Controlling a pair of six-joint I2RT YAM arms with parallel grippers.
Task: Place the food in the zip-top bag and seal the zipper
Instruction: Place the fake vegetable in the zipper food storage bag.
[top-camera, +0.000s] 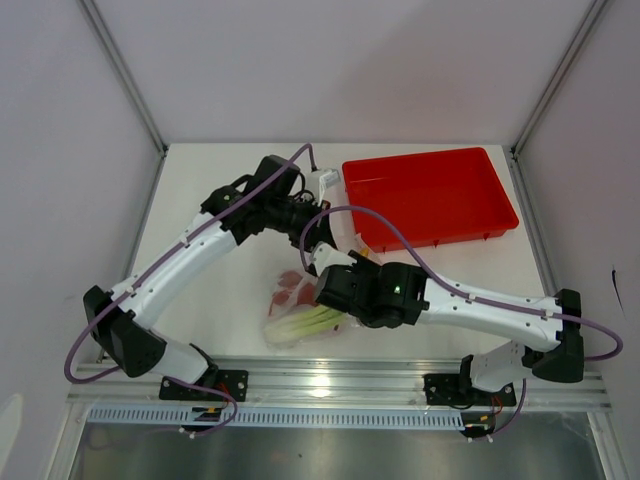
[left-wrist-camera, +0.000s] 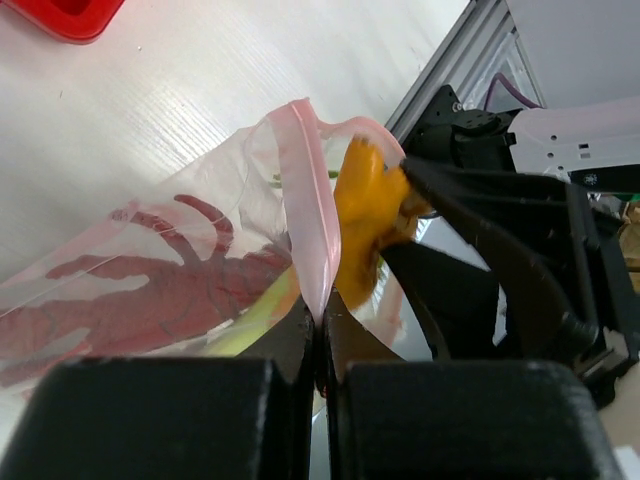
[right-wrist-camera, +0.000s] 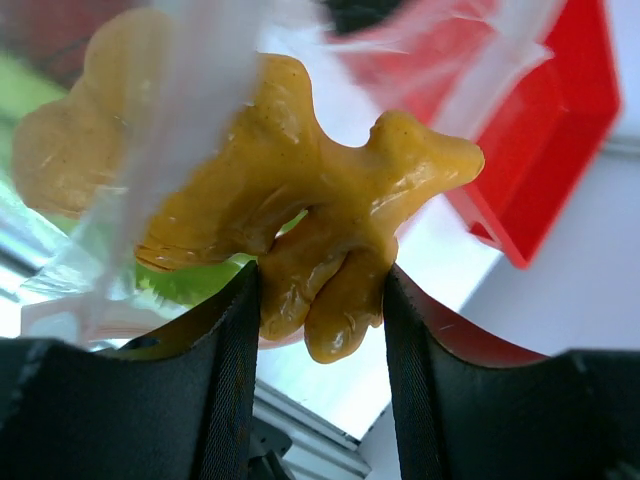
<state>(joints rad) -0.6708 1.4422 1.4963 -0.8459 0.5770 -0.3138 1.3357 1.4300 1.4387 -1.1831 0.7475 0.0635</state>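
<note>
The zip-top bag (left-wrist-camera: 150, 290) is pinched by the left claw (left-wrist-camera: 320, 335); the yellow-orange cluster (right-wrist-camera: 290, 200) — pinched by the right claw (right-wrist-camera: 320, 300) — must be pushed inside.

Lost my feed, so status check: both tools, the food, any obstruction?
Left tool shut on zipper. Right tool shut on yellow-orange piece at bag mouth. Red spiky piece, green stalk inside bag. Nothing blocking.
</note>
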